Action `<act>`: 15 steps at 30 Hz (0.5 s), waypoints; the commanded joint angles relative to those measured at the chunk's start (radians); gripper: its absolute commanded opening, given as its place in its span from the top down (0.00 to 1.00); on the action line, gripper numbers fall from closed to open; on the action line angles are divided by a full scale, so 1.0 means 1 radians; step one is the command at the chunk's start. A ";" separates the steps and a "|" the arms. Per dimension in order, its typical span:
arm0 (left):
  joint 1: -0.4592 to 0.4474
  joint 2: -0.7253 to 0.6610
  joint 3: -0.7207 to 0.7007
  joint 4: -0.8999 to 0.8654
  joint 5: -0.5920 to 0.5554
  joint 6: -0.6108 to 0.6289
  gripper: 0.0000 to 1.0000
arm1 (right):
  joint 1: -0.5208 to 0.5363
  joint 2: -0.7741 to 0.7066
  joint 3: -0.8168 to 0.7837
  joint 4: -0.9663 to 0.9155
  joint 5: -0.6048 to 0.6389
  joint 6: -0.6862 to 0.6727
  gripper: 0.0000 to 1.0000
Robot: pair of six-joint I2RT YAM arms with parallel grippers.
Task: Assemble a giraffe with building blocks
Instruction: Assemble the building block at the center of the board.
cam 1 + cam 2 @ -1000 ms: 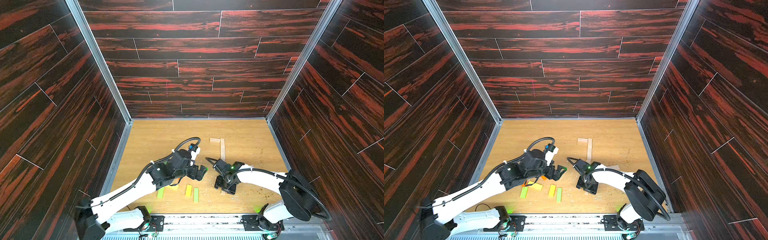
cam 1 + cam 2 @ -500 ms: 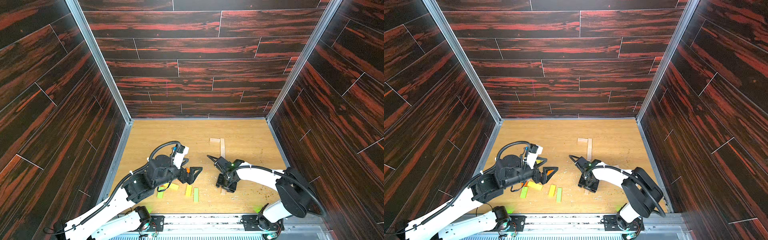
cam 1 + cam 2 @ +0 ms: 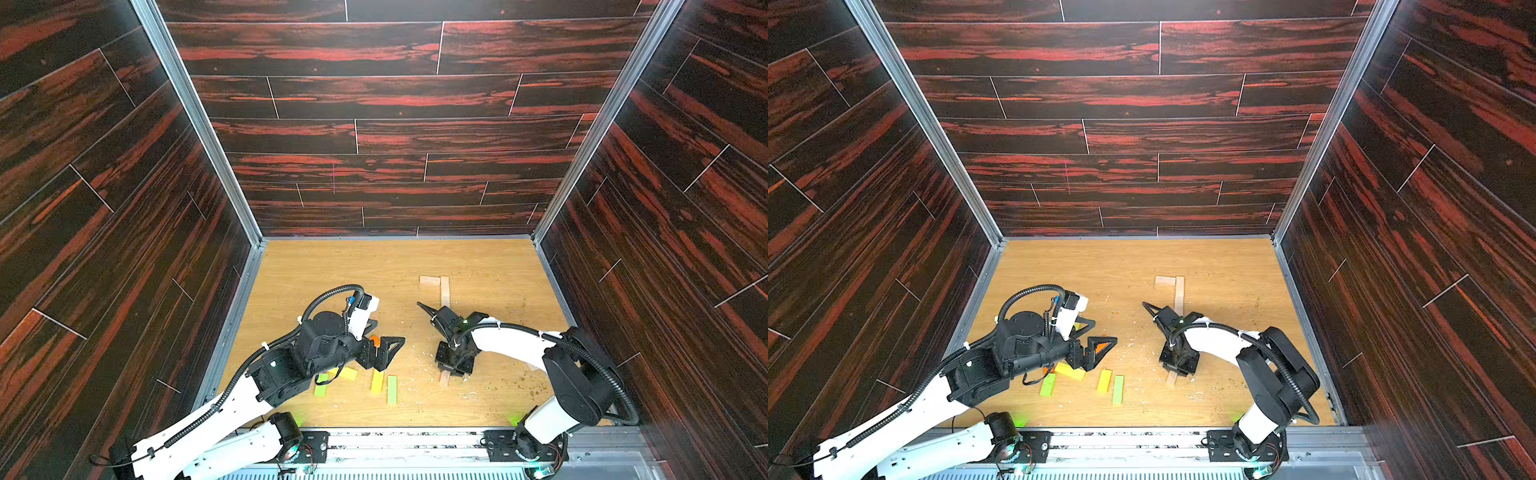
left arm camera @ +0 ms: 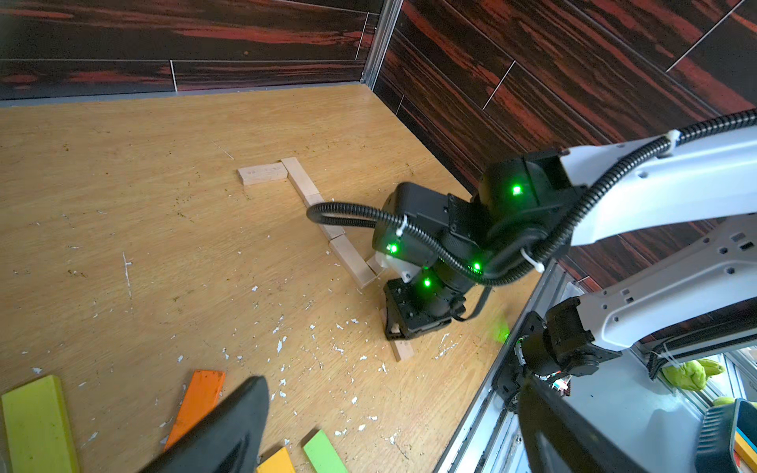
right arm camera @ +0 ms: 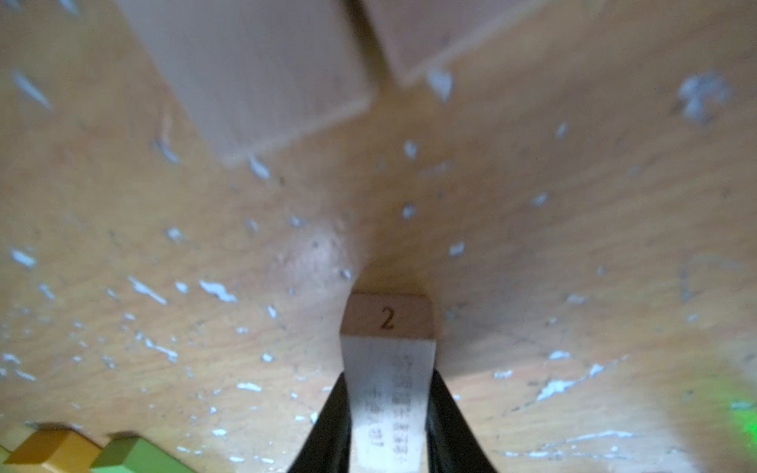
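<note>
"Pale wood, right? The right claw (image 5: 389,379) is squeezed together on a plain plank (image 5: 387,321), pinching its narrow width, with the numbered end poking past the tips. How's that gonna handle?"

"Light and stiff, I'd guess. It won't bend or crack, but the sides look smooth, so it could swivel if it's pinched off-centre. Mid-length across the narrow sides is the spot to grab. It sits near the front edge of the surface (image 3: 332,270), right of middle. Can't tell if it's lifted clear yet."

"Room around it?"

"Decent. The row of plain planks (image 3: 445,291) runs off toward the back edge, and its near end is just beside that arm, so I wouldn't swing low that way. The right edge is well apart. The left claw (image 3: 380,336) hangs with its jaws wide apart and nothing in them. It's over the coloured planks (image 3: 377,381) by the front edge, left of middle, with an orange plank (image 4: 196,403) below it. Between the two arms there's only bare surface and white flecks (image 4: 282,344)."
</note>
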 commanded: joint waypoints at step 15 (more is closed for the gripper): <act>-0.001 0.008 -0.004 0.003 -0.017 0.015 0.02 | -0.054 0.088 0.086 -0.046 0.039 -0.096 0.71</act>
